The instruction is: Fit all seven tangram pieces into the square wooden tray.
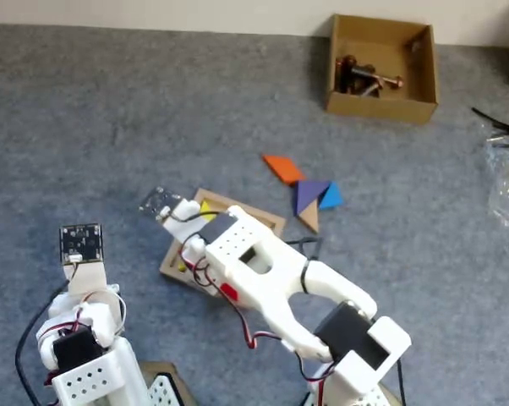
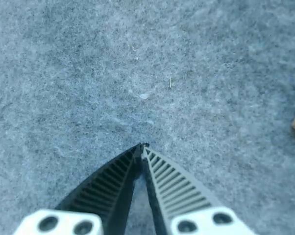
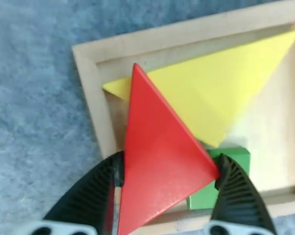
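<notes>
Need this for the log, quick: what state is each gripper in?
Left gripper: shut, holding nothing.
Right gripper: shut on the red triangle, above the wooden tray.

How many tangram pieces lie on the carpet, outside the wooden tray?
4, grouped beside the tray: an orange piece, a purple triangle, and a blue piece and a tan triangle touching it. The right arm may hide more.

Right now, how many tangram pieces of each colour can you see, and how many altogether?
red piece: 1
yellow piece: 1
green piece: 1
orange piece: 1
purple piece: 1
blue piece: 1
tan piece: 1
Total: 7
</notes>
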Controlling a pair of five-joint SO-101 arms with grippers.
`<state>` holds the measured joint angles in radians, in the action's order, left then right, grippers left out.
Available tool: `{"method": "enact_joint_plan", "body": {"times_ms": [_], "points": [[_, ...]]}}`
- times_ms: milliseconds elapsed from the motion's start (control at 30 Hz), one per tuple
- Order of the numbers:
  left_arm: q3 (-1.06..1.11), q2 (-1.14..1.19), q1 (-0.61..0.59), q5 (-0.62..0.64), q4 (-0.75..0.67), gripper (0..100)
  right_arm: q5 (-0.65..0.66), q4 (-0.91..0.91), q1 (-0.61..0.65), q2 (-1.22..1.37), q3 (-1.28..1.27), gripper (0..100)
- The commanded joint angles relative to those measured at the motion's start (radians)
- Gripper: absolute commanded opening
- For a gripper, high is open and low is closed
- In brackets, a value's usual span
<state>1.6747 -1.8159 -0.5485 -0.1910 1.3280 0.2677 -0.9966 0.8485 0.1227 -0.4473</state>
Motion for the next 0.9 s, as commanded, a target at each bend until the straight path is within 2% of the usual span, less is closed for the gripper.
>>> {"method": "enact_joint_plan", "body": {"times_ms": [0,333,467,700,867], "points": [[0.021,-0.005,0.015,0.009,0.009,1,0.023,0.002,-0.050,0.016,0.012,17.3],[0.021,-0.005,0.015,0.009,0.009,1,0.121,-0.001,-0.105,0.015,0.018,17.3],[0.021,-0.005,0.015,0.009,0.009,1,0.163,-0.056,-0.108,0.015,0.056,17.3],[0.021,-0.005,0.015,0.009,0.009,1,0.129,-0.223,-0.033,0.013,0.216,17.3],[0.021,-0.005,0.015,0.009,0.009,1,0.107,-0.205,0.025,0.019,0.234,17.3]]}}
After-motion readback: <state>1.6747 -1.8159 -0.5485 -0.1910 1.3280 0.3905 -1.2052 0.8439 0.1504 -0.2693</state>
